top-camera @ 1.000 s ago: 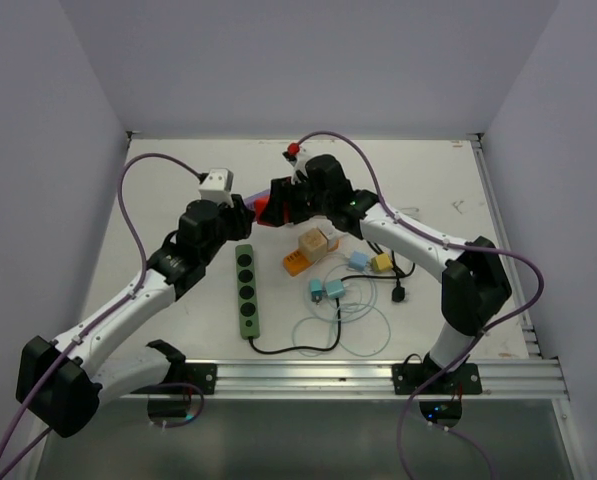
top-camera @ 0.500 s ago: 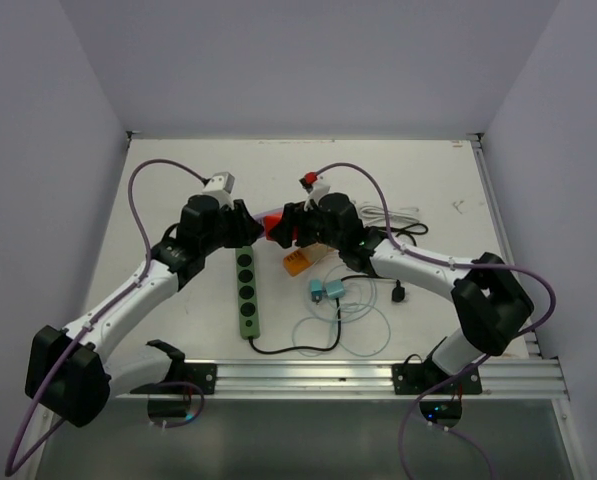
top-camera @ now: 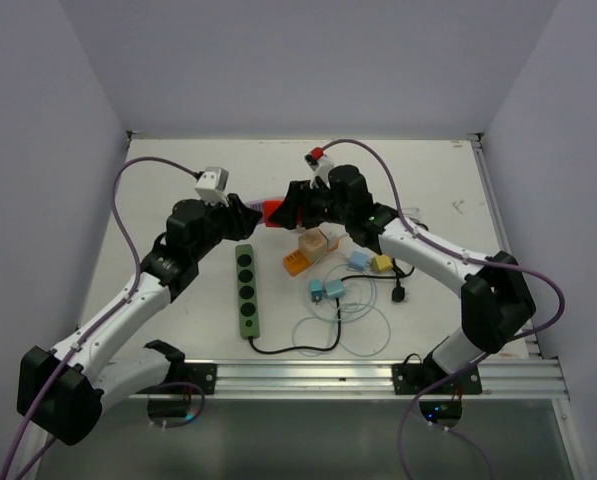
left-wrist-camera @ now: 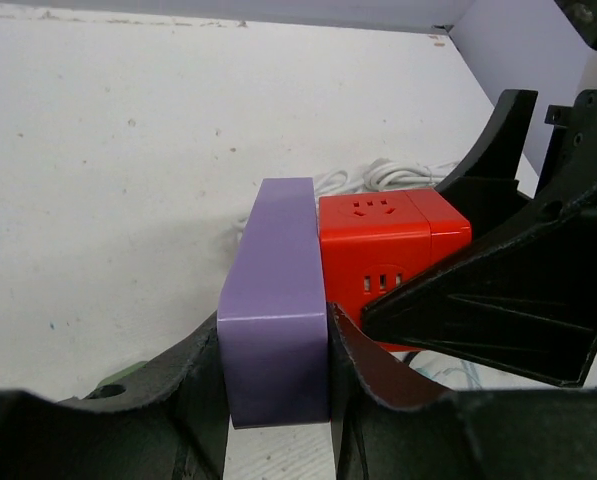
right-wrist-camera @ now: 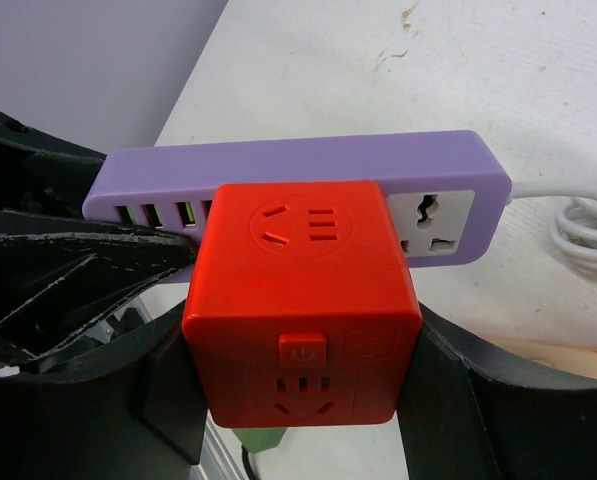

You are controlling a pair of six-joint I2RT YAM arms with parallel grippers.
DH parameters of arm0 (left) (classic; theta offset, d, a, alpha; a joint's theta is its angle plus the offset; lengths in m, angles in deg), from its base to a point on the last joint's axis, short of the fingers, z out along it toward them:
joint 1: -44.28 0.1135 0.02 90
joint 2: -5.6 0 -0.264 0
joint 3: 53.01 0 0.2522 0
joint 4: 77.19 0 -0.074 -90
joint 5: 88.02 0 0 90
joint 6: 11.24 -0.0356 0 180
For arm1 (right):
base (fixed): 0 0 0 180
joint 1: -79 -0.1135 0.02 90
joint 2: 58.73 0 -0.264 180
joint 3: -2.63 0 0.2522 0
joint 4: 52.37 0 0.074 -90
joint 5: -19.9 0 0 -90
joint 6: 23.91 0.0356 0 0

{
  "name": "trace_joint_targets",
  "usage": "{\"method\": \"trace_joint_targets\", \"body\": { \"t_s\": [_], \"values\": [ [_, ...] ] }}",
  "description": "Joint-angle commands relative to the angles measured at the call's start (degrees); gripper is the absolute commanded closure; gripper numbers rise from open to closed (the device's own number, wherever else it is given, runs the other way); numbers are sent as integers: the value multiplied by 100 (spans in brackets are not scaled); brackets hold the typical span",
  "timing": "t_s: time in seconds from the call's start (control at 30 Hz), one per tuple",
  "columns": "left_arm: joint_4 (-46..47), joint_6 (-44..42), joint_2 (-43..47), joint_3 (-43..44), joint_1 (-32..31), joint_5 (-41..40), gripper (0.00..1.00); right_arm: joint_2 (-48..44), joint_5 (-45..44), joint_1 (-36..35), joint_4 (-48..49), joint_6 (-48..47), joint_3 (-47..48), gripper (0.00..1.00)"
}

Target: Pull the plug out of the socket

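**Bench stock: plug and socket held between two arms**

1. We list first the white flat table point(top-camera: 178, 180), walled in pale panels, which carries all loose items.
2. The left arm point(top-camera: 128, 300) and the right arm point(top-camera: 428, 245) reach in and meet above the far middle of the table.
3. A green plastic four-socket strip point(top-camera: 246, 290) lies flat near the left arm. Its black lead curls toward the near edge.
4. The purple plastic socket strip point(left-wrist-camera: 274, 300) is raised off the table. The left gripper point(left-wrist-camera: 276, 360) is clamped on its narrow end, one finger on each side. A white coiled cable point(right-wrist-camera: 588, 225) trails from its other end.
5. The red cube-shaped plastic plug point(right-wrist-camera: 300, 300) sits flush against the broad face of the purple plastic socket strip, and we see no gap between them. The right gripper point(right-wrist-camera: 303, 390) grips it, with its fingers pressed on two opposite sides.
6. We count several small pieces on the table below the grippers:
   - an orange block point(top-camera: 296, 264) touching a beige cube point(top-camera: 313, 242)
   - a blue adapter point(top-camera: 358, 260) beside a yellow adapter point(top-camera: 381, 263)
   - a teal pair point(top-camera: 327, 290)
7. A black plug point(top-camera: 399, 293) lies just right of these pieces.
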Motion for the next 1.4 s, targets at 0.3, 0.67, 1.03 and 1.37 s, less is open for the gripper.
{"method": "trace_joint_targets", "body": {
  "t_s": [0.3,0.67,1.03,1.37],
  "values": [
    [59,-1214,-131,197,-621,-1097,100,21,571,112,-468,-28,595,100],
    [-837,560,-685,865,-498,-1274,100,-788,-1494,-511,1263,-318,-952,100],
    [-540,1389,-474,558,389,-114,100,-1272,-2304,-582,1634,-555,-1507,100],
    [314,503,-246,-49,372,-306,100,-385,-1223,-521,721,77,-391,100]
  ]
}}
